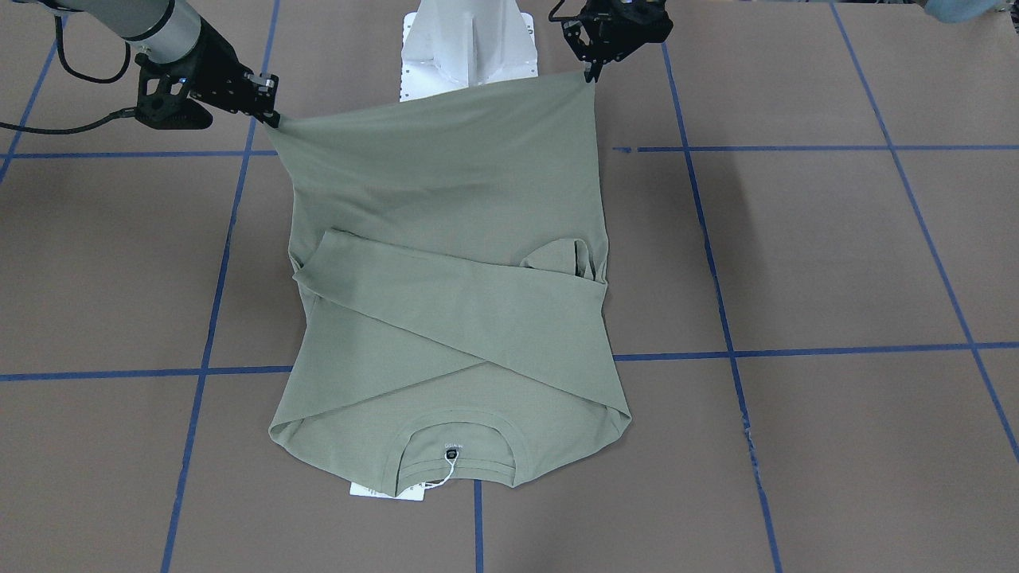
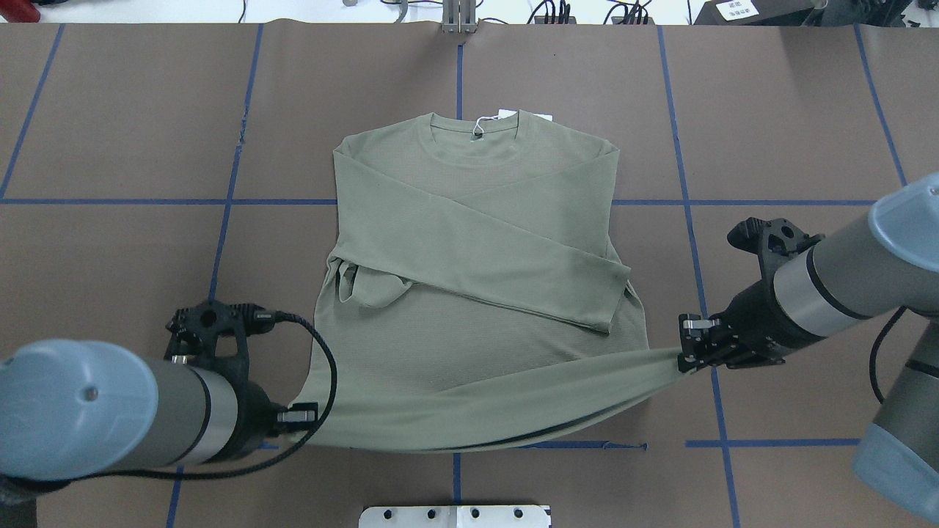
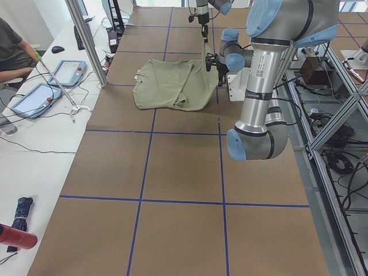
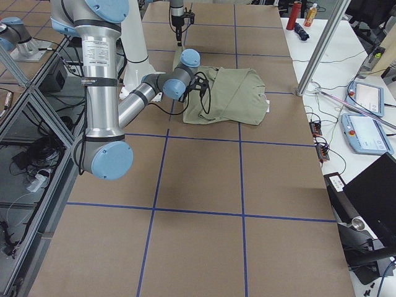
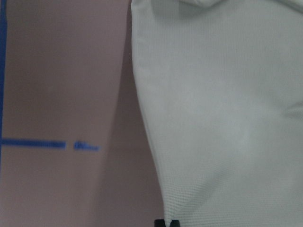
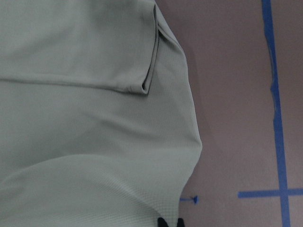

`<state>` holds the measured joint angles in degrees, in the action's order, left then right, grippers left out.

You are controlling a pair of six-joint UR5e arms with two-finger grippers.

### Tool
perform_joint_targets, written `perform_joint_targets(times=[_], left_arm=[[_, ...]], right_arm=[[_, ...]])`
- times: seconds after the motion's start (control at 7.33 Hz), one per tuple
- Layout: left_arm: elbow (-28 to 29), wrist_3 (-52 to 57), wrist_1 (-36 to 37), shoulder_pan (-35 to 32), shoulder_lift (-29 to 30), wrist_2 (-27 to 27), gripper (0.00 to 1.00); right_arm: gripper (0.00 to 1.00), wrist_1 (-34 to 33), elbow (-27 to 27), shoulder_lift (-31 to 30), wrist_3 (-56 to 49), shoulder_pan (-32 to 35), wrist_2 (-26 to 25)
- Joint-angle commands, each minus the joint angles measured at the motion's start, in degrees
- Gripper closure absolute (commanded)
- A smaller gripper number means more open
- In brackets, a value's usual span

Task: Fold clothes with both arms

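The sage-green long-sleeved shirt (image 2: 469,242) lies face up on the brown table, with both sleeves folded across the chest. Its collar and white hang tag (image 2: 478,126) are at the far side. My left gripper (image 2: 297,422) is shut on the near-left hem corner. My right gripper (image 2: 684,357) is shut on the near-right hem corner. The hem is lifted and stretched between them. In the front view the left gripper (image 1: 591,73) is at the top right and the right gripper (image 1: 273,119) at the top left. Both wrist views show shirt cloth (image 5: 222,118) (image 6: 94,142) at the fingertips.
The white pedestal base (image 1: 466,48) stands just behind the lifted hem, and its plate shows at the overhead view's near edge (image 2: 455,515). Blue tape lines (image 2: 235,169) grid the table. A side bench with tablets (image 3: 66,72) and a seated person runs along the far edge.
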<state>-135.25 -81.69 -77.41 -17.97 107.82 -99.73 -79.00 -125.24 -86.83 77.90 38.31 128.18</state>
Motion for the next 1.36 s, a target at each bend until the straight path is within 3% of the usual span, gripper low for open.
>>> perform_joint_targets(times=[0.0, 0.41, 0.55, 0.95, 1.23], left_arm=[[5.7, 7.0, -0.2, -10.7, 3.9, -3.3, 1.00], [16.9, 7.1, -2.0, -16.3, 10.5, -3.5, 1.00], [20.5, 7.1, -4.9, -18.9, 11.2, -3.5, 1.00], [38.6, 6.9, -16.9, -23.2, 18.1, -3.5, 1.00], [47.6, 6.6, -26.0, -24.5, 18.6, -3.5, 1.00]], right_arm=[[1.00, 0.1, 6.3, 7.3, -1.4, 5.1, -3.3], [1.00, 0.2, 20.9, 18.5, -7.0, 11.6, -4.4], [1.00, 0.2, 26.0, 21.4, -7.9, 12.8, -4.5], [1.00, 0.3, 36.1, 29.1, -9.2, 15.2, -4.7], [1.00, 4.4, 42.9, 32.1, -9.2, 15.3, -4.9]])
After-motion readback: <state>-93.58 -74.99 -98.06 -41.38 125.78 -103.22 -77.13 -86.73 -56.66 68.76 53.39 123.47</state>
